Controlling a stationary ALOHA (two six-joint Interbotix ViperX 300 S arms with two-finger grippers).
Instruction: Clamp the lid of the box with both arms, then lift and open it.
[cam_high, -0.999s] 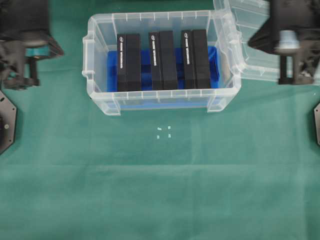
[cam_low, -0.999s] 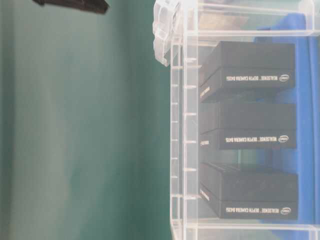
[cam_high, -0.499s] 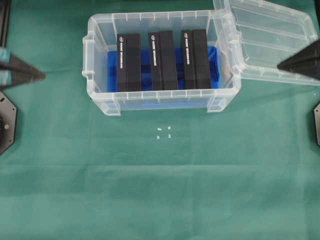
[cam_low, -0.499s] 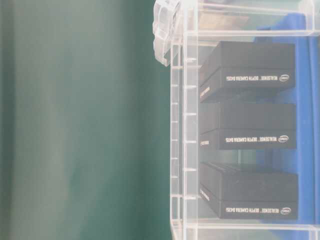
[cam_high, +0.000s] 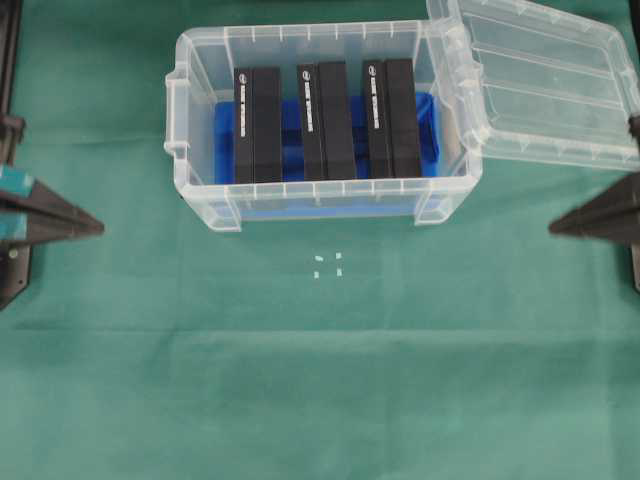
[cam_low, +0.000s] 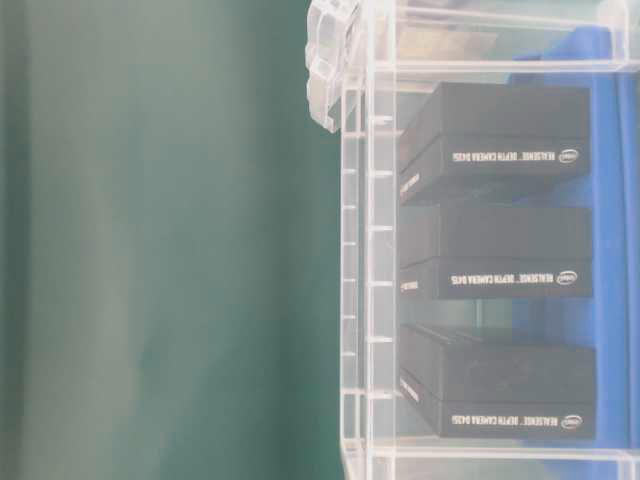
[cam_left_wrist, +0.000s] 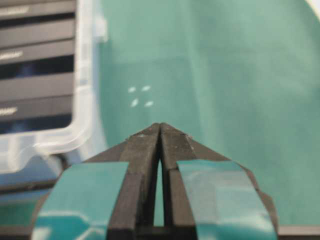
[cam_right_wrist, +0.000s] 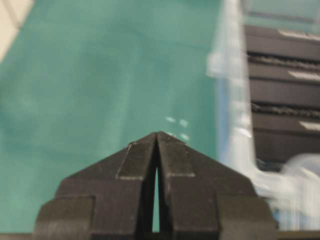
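A: Near edge of the green cloth-covered table (cam_high: 320, 400) first?

B: Bare cloth, then four small white marks (cam_high: 328, 265) approx mid-table, just in front of the tub.

A: Grippers?

B: Left black pointed gripper w/ teal tape (cam_high: 95, 228) sits at the table's left edge, tip aimed inward. Wrist view: its two fingers (cam_left_wrist: 145, 150) pressed together at the tip, nothing between them. Right black pointed gripper (cam_high: 556, 229) at the right edge, mirror pose, tips also together, holding nothing. Both well apart from the tub and the cover.

A: And the box?

B: Deep clear plastic rectangular box (cam_high: 200, 120) stands toward the far edge, approx centred left-right, top open. Inside: blue floor insert (cam_high: 290, 130) w/ three upright black blocks (cam_high: 325, 120) in a row; white lettering on them in the table-level view.

A: Lid?

B: Flat clear plastic lid w/ rounded corners and two long ridges (cam_high: 545, 85) is off the opening, at the table's far right corner, tilted, its near-left end resting against the box's right rim.
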